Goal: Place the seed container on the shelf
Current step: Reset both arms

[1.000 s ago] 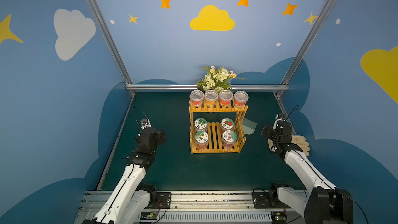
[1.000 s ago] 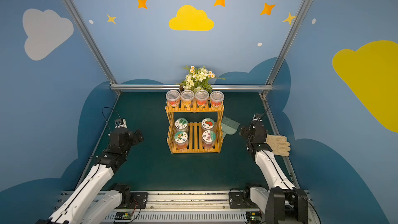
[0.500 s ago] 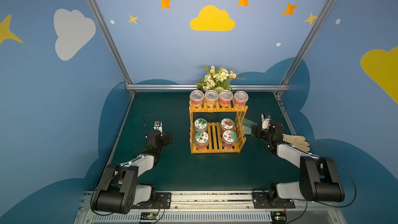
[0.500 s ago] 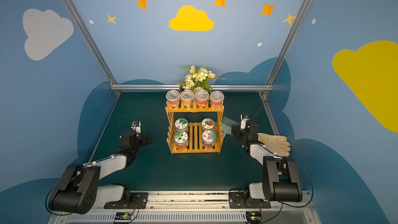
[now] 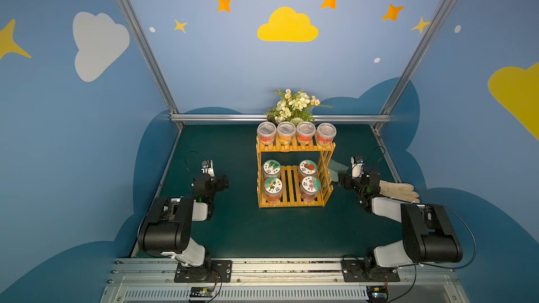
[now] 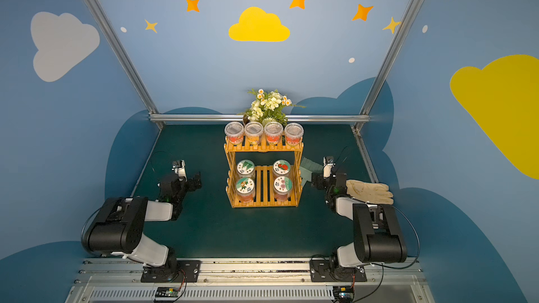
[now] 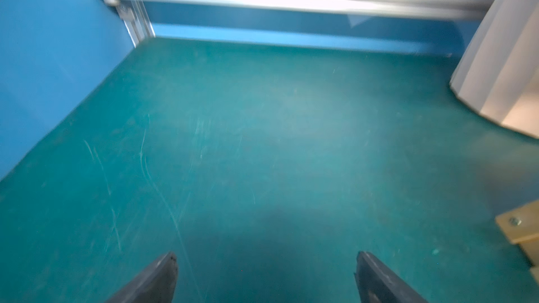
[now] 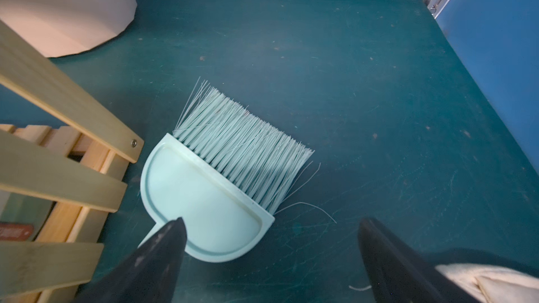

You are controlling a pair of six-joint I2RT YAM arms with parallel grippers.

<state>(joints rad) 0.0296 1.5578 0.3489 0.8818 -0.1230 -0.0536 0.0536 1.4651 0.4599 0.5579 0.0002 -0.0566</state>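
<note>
Meanwhile, the left gripper (image 7: 266, 255) and right gripper (image 8: 272, 220) are gaping wide and empty, flanking the slatted wooden shelf (image 5: 294, 148) of round, picture-lidded seed containers (image 5: 310, 183), lettering unreadable.

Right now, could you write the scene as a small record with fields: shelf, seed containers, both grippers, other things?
shelf: orange-yellow wooden rack with two tiers, standing mid-table
upper tier: four clear seed containers in one row
lower tier: four picture-lid seed containers, two by two
left gripper: open, empty, over bare green mat
right gripper: open, empty, by the pale green hand brush
other: cream glove beside the right arm; flowers behind the shelf
</note>
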